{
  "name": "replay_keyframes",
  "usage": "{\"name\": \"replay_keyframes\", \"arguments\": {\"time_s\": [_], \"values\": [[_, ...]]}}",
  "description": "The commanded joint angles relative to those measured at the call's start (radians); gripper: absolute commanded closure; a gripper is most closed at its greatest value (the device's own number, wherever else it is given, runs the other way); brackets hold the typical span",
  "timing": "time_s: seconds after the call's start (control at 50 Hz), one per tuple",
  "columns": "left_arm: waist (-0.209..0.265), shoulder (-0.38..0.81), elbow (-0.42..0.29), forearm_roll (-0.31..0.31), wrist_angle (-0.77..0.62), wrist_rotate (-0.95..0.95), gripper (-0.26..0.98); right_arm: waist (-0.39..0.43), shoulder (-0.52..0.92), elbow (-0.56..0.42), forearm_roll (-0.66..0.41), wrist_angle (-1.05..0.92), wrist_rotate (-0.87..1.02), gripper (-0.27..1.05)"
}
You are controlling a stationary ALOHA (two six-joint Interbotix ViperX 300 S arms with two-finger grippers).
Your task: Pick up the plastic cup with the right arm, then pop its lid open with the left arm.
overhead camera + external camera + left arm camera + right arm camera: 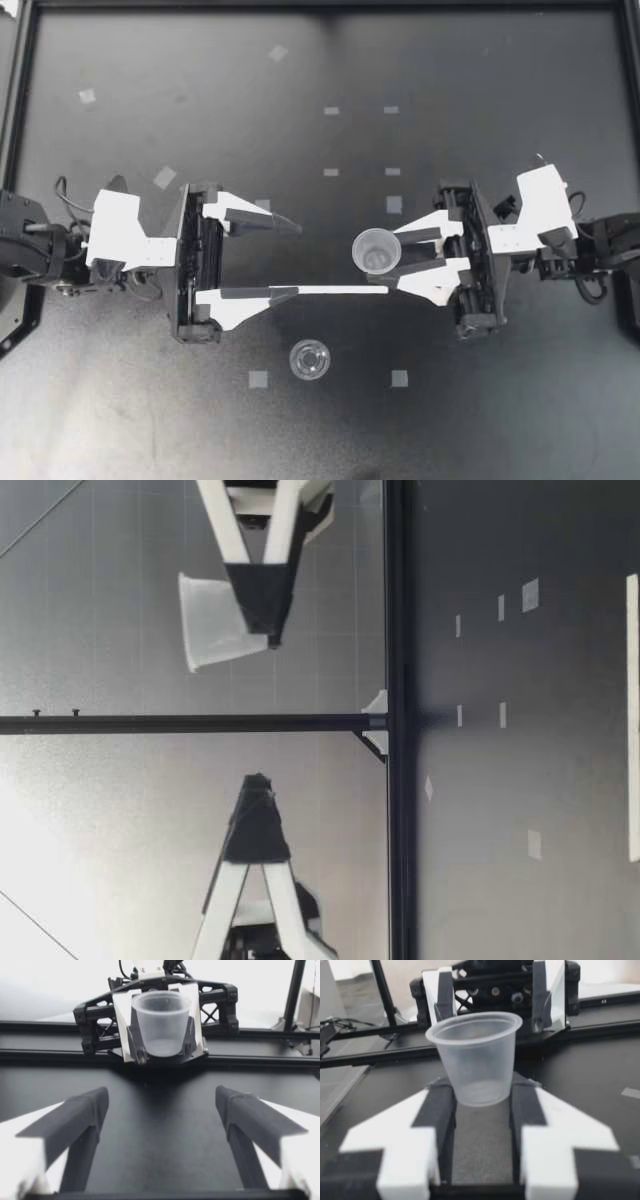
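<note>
1. Translucent plastic cup [374, 248]: upright and empty. Your right gripper [392, 258] pinched its lower wall and held it clear of the black table [500, 100].
2. Your left gripper [300, 260]: fingers were spread, with nothing between them. The held cup lay straight ahead, just past the fingertips.
3. Second clear cup [310, 360]: stood on the table on the near side of both grippers, closer to the left one. It looked empty.

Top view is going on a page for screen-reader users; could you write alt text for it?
Seen from above, the right gripper is shut on a clear plastic cup near the middle of a dark table. The left gripper faces it with fingers open and empty, and a second clear cup stands apart from both.
</note>
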State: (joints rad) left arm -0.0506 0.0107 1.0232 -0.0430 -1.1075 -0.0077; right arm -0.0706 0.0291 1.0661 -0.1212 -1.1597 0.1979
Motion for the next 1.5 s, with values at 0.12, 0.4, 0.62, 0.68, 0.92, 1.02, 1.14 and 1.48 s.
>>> {"name": "replay_keyframes", "arguments": {"time_s": [0.12, 0.4, 0.62, 0.68, 0.92, 1.02, 1.14, 1.48], "values": [[0.003, -0.006, -0.008, -0.002, -0.006, 0.000, -0.07, 0.006, -0.009, -0.020, -0.002, -0.003, -0.002, 0.65], [0.003, -0.003, -0.008, -0.002, -0.006, 0.000, -0.07, 0.006, -0.009, -0.020, -0.002, 0.003, -0.002, 0.65], [0.003, -0.002, -0.011, -0.002, -0.006, 0.002, -0.07, 0.006, -0.008, -0.020, -0.002, 0.008, -0.002, 0.65], [0.003, -0.002, -0.011, -0.002, -0.006, 0.002, -0.07, 0.006, -0.008, -0.020, -0.003, 0.012, -0.002, 0.65], [0.003, -0.003, -0.008, -0.002, -0.006, 0.002, -0.07, 0.008, -0.008, -0.023, -0.005, 0.015, -0.002, 0.65], [0.003, -0.002, -0.008, -0.002, -0.005, 0.002, -0.07, 0.008, -0.008, -0.025, -0.009, 0.015, -0.002, 0.65], [0.003, 0.000, -0.006, -0.002, -0.006, 0.002, -0.07, 0.008, -0.008, -0.026, -0.011, 0.015, -0.002, 0.65], [0.003, 0.009, -0.006, -0.002, -0.006, 0.003, -0.07, 0.008, -0.008, -0.026, -0.011, 0.025, -0.002, 0.65]]}}
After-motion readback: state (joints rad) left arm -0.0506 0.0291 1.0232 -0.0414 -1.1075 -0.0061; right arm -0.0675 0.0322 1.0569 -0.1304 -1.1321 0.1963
